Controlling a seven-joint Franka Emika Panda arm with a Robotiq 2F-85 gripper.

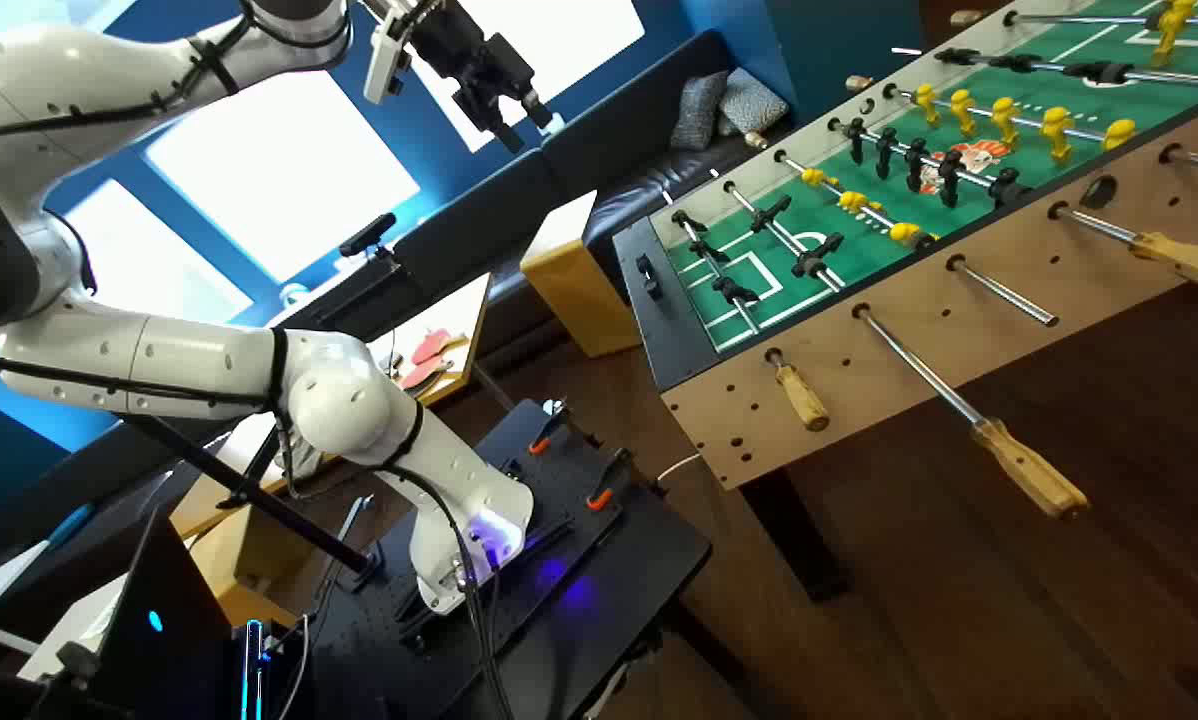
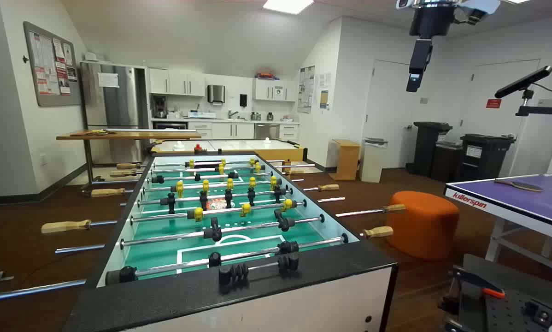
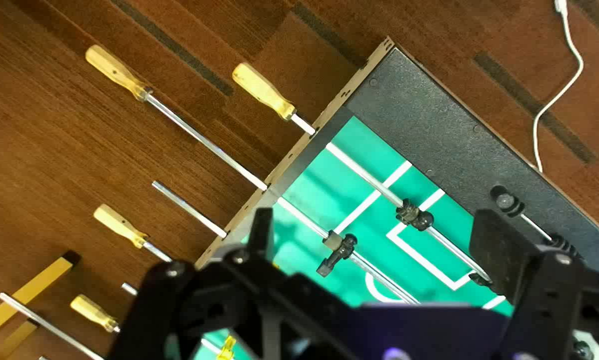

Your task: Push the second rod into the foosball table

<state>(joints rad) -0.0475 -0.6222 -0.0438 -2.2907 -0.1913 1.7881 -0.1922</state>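
"A gripper (image 1: 526, 126) hangs well apart from the second rod (image 1: 922, 366), fingers (image 3: 499, 250) spread, gripping nothing."

"And the rod?"

"It runs through the foosball table (image 1: 672, 335), its wooden handle (image 1: 1029, 467) jutting well out from the side."

"Does every view show that spread?"

"The wrist view does; an exterior view, edge-on, hides the gap but alone takes in a refrigerator (image 2: 114, 108)."

Free air separates the hand (image 1: 525, 128) from the foosball desk (image 1: 664, 335) below. In the wrist view, near the desk's top corner, a short wooden handle (image 3: 263, 92) stands in the way along the long edge; the second rod (image 3: 207, 141) juts farther out. Gaps lie on both sides of it, up to the bare third rod (image 3: 189, 209). Inside the edges, black player figures (image 3: 347, 245) obstruct.
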